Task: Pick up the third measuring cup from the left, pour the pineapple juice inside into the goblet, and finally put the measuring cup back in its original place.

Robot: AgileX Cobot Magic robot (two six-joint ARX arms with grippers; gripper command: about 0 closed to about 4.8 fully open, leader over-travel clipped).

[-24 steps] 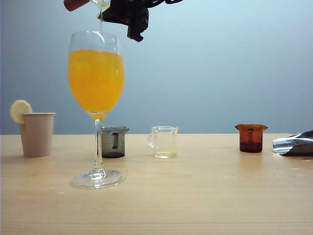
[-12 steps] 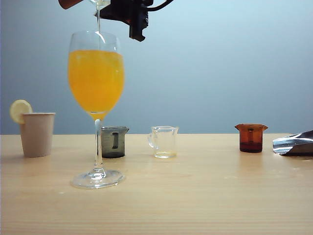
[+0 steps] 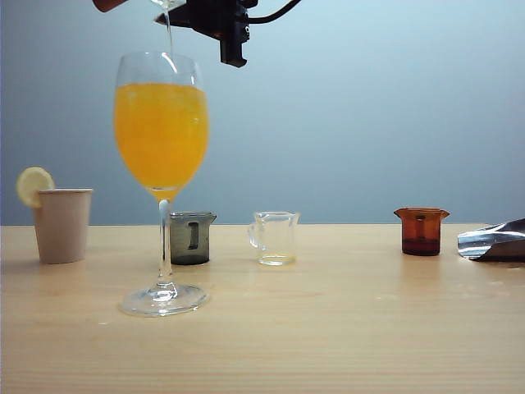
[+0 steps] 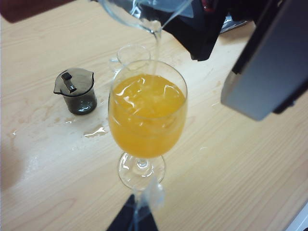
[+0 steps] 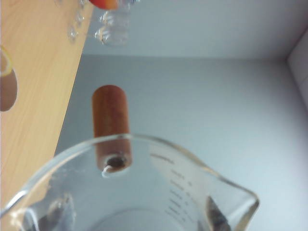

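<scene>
The goblet [image 3: 162, 123] stands at the table's left and is filled high with orange liquid. Above its rim, at the top edge of the exterior view, my right gripper [image 3: 209, 16] is shut on the third measuring cup [image 3: 168, 4], which is tipped so its brown wooden handle [image 3: 107, 4] points left. A thin stream of pale pineapple juice [image 3: 169, 33] falls into the goblet [image 4: 147, 113]. The right wrist view shows the clear graduated cup [image 5: 159, 192] and its handle [image 5: 110, 125], my right gripper [image 5: 120, 216] around it. My left gripper [image 4: 134, 216] is shut and empty, held high above the table.
A paper cup with a lemon slice [image 3: 62, 224] stands at the far left. Behind the goblet are a smoky grey cup [image 3: 190, 238] and a clear loop-handled cup [image 3: 275, 238]. An amber cup [image 3: 422, 231] and a silvery object [image 3: 492, 240] are at the right. Spilled drops [image 4: 96, 131] wet the table.
The right gripper has rolled the measuring cup further over. Its handle end has risen toward the top edge. The stream keeps falling into the goblet.
</scene>
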